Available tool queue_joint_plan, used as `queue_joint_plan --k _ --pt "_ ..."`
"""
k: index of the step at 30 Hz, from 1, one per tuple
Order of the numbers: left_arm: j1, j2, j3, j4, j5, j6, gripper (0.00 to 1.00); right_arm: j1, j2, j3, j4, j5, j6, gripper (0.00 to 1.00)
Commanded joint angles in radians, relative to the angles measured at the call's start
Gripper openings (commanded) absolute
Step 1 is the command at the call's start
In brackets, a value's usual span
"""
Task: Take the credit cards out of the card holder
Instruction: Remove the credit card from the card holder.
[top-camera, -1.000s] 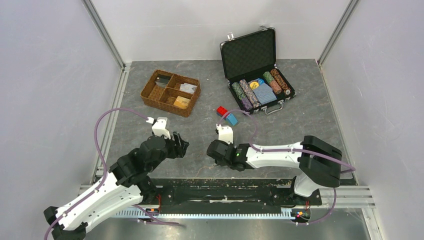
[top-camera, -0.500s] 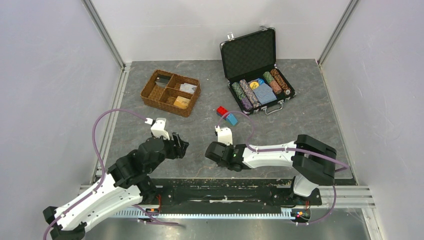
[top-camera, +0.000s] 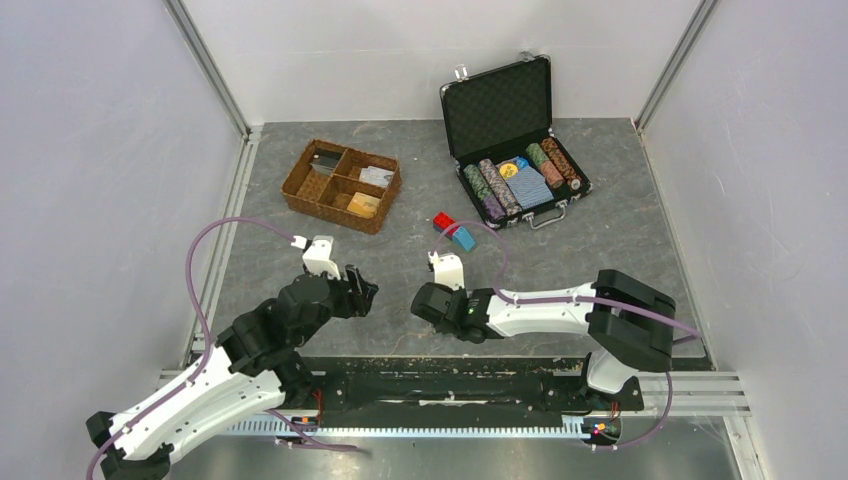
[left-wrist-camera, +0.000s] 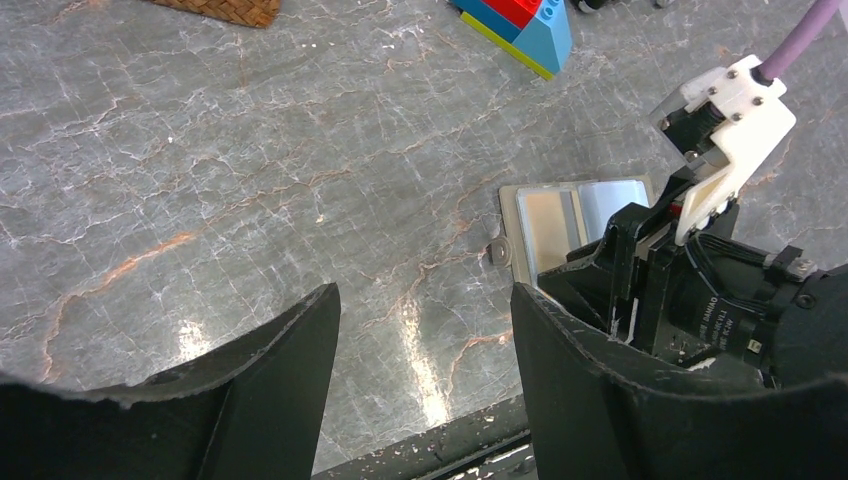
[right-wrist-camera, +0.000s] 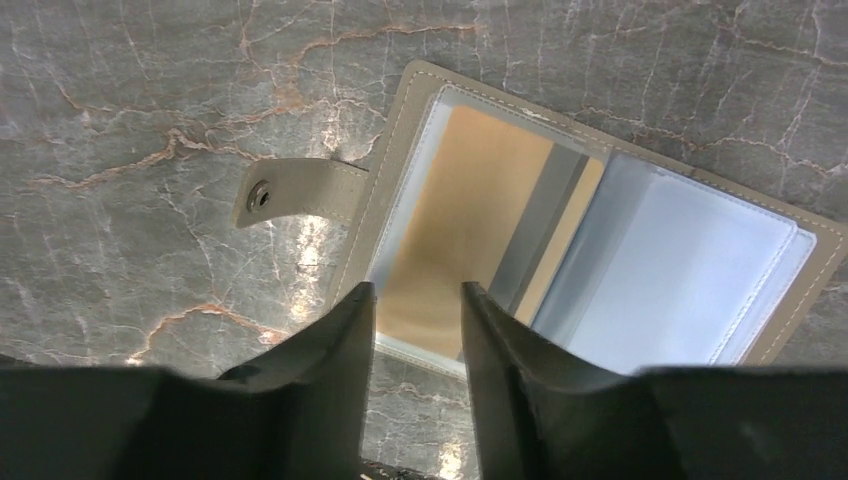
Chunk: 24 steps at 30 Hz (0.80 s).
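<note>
The grey marbled tabletop (top-camera: 600, 230) carries a black chip case (top-camera: 497, 105) standing open at the back right and a brown wicker tray (top-camera: 296, 190) at the back left. Red and blue toy blocks (top-camera: 454, 232) lie between them, nearer the arms.

The left hand (left-wrist-camera: 420, 340) hovers wide open and holds nothing, just to the left of the card holder (right-wrist-camera: 340, 190). The holder lies opened flat near the front edge, directly under the right hand (right-wrist-camera: 416, 300). That hand's jaws stand narrow, poised over the near edge of the orange-gold card (right-wrist-camera: 470, 210), which sits in the left pocket. A light blue card (right-wrist-camera: 680, 270) sits in the right pocket. The side tab (right-wrist-camera: 262, 196) sticks out to the left.

The likely trouble is that nothing pins the holder down. A pull on the card could drag the whole wallet along, or lift it, instead of sliding the card free. The narrow jaws may also catch the clear pocket film together with the card, or skid off the thin edge.

From above, the right arm covers the holder entirely. The wrist views do not show whether the fingertips touch the card. The grey strip on the orange-gold card looks like a magnetic stripe, and how many cards are stacked I cannot tell.
</note>
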Motion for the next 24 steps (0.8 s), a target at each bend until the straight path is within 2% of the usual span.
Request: queue_joint_plan --k 1,3,6,9,17,24 --pt "-0.006 0.008 -0.004 0.006 -0.027 -0.012 0.71 0.007 -0.054 0.041 -0.026 0.027 0.004 0.49" --pt "-0.006 0.009 -0.002 0.007 -0.027 -0.011 0.71 0.011 -0.052 0.062 -0.045 0.030 0.019 0.59" --pt "-0.006 0.004 -0.001 0.007 -0.023 -0.009 0.71 0.013 -0.026 0.090 -0.086 0.047 0.039 0.69" --pt "-0.007 -0.008 -0.003 0.007 -0.019 -0.010 0.71 0.014 0.004 0.113 -0.113 0.066 0.042 0.73" --pt "-0.006 -0.020 -0.011 0.017 -0.015 -0.009 0.71 0.013 0.037 0.129 -0.159 0.100 0.061 0.78" --pt "-0.008 -0.018 -0.011 0.016 -0.014 -0.010 0.71 0.013 0.068 0.125 -0.151 0.088 0.059 0.73"
